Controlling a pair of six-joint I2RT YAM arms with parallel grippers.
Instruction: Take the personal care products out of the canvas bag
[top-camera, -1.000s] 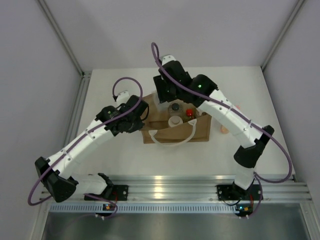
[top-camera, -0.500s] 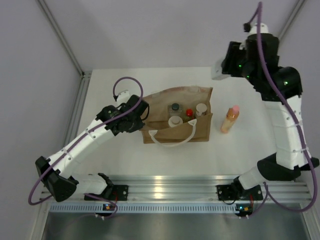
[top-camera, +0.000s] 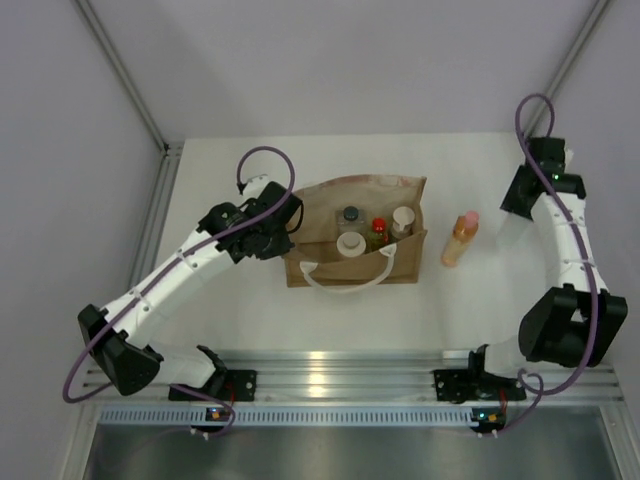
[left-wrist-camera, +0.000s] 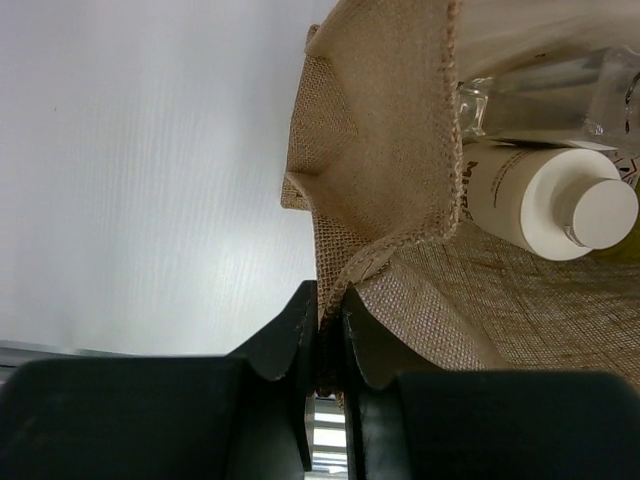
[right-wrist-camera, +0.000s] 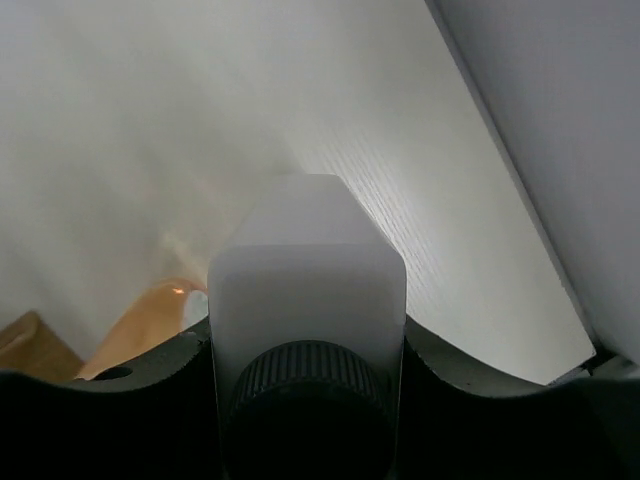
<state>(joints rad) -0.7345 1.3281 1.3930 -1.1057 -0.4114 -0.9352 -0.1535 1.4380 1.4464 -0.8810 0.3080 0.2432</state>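
**Step in hand (judged):** the right arm is setting a removed bottle down on the bench (top-camera: 300, 310), out beyond the 3 o'clock side of the canvas bag (top-camera: 390, 265).

**How to do it well:**
- The bottle should be coming down upright onto bare bench, well apart from the orange bottle (top-camera: 460, 238) standing just off the bag's 3 o'clock edge.
- Release should be waiting until the base is seated. A square bottle gripped near its cap end is likely to topple if let go early.
- The left arm should be holding the bag firm so the mouth is gaping for the next reach.

**Right pincer (right-wrist-camera: 307, 345):** it is opening only as wide as the square bottle (right-wrist-camera: 305, 250), a translucent one with a dark ribbed cap, and is clamping it on both flanks. Whether the base is touching the bench cannot be told.

**Left pincer (left-wrist-camera: 328, 305):** it is closing almost fully, with the fingers nipping the woven rim at the bag's 9 o'clock end. Only fabric is sitting between them.

**Task's things:**
- The bag is standing at the bench centre with its mouth open.
- Four bottle tops are showing inside, among them a red-capped bottle (top-camera: 378, 228) and a white bottle (left-wrist-camera: 545, 205).
- These are waiting to be lifted out, so the task is judged under half done.
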